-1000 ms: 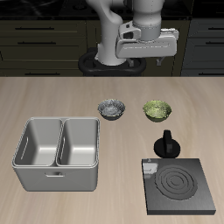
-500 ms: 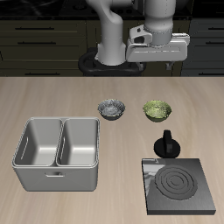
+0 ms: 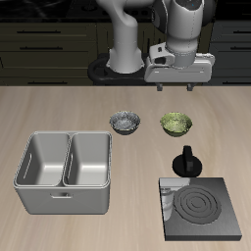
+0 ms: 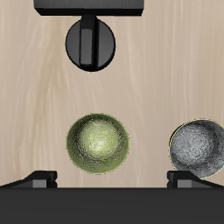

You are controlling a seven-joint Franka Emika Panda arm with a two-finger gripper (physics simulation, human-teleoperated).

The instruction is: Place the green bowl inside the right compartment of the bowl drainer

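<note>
lighting even and bright, diffuse, no distinct source. table evenly lit; only faint soft shadows beneath objects. background cabinets dim. no glare, no motion blur. both views sharp, low resolution, no visible edge distortion.

The surface looks like pale, matt wood with fine grain. The bowl drainer is smooth brushed grey metal. The green bowl has a mottled, slightly glossy glaze; the grey bowl likewise. The stove plate is glossy black.
</note>
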